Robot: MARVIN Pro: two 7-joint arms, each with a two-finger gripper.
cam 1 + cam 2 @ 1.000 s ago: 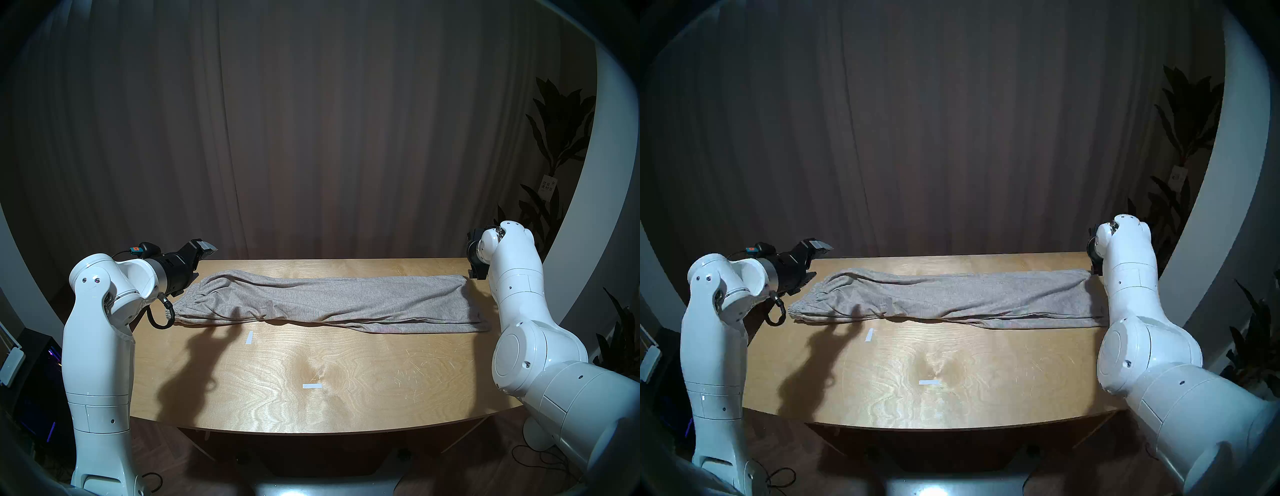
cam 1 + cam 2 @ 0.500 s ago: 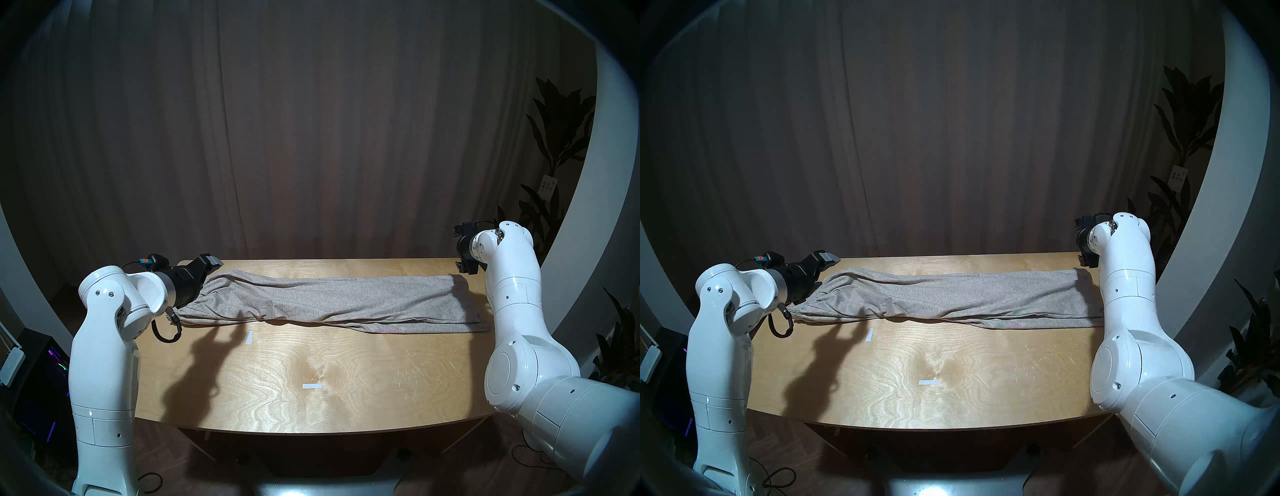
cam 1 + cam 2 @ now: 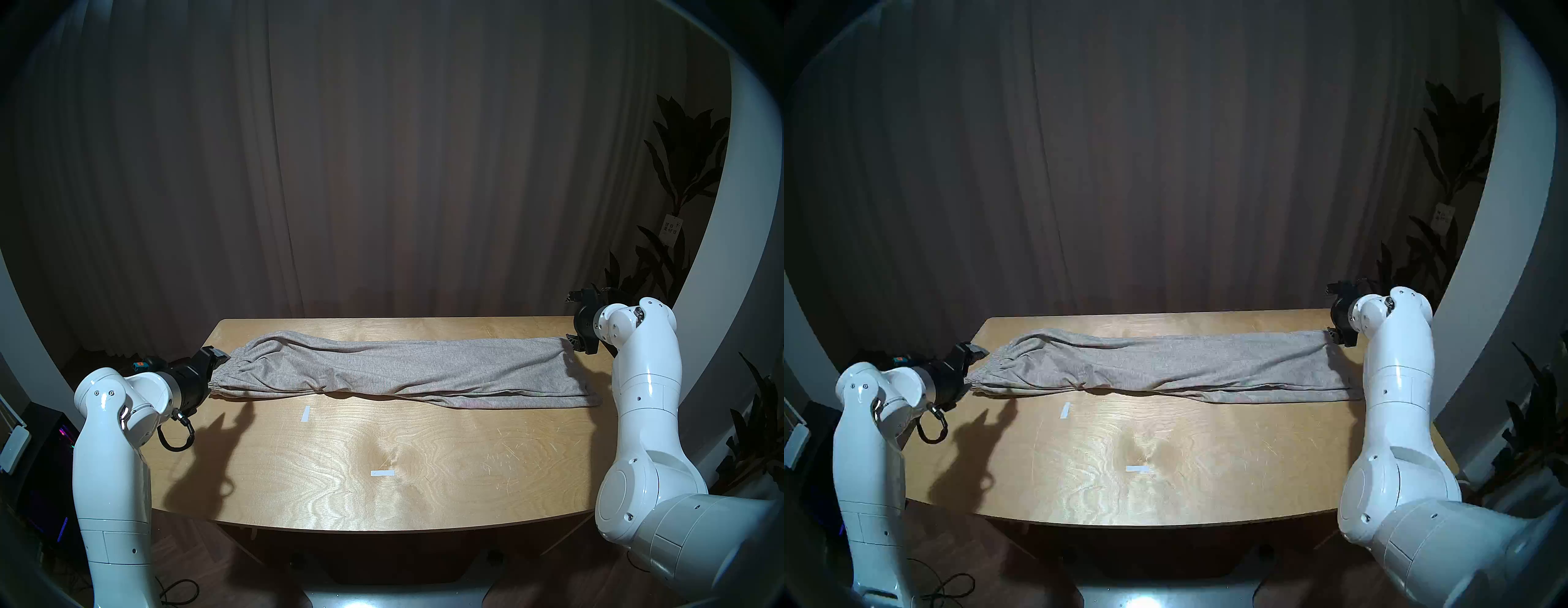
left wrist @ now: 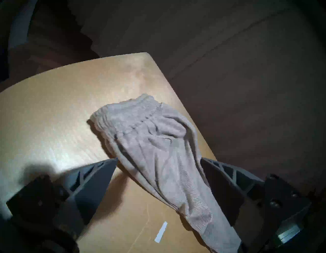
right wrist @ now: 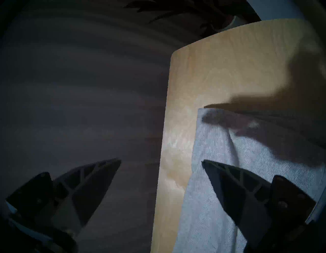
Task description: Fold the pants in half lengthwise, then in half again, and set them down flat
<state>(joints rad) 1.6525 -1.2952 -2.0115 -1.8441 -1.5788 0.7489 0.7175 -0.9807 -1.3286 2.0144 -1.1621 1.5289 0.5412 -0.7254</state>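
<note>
Lying already folded long-ways, the soft light-grey knit pants [image 3: 403,369] sit below the wide-open, empty fingers [image 4: 98,178] of the left gripper [image 4: 158,159], while the right gripper [image 5: 161,161] gapes empty too, so next the left one should pinch the waistband end.

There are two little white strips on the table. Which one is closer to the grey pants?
The upright strip toward the robot's left, lying just in front of the pants. The other strip lies crosswise mid-table, much nearer the robot.

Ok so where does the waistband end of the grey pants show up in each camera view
Head stereo left: waistband at the pants' left end, beside the left claw.
Head stereo right: waistband, same left end.
Left wrist: waistband at centre, above the open fingers.
Right wrist: not in it; only the leg end shows.
Shared landmark: white tape strip.
</note>
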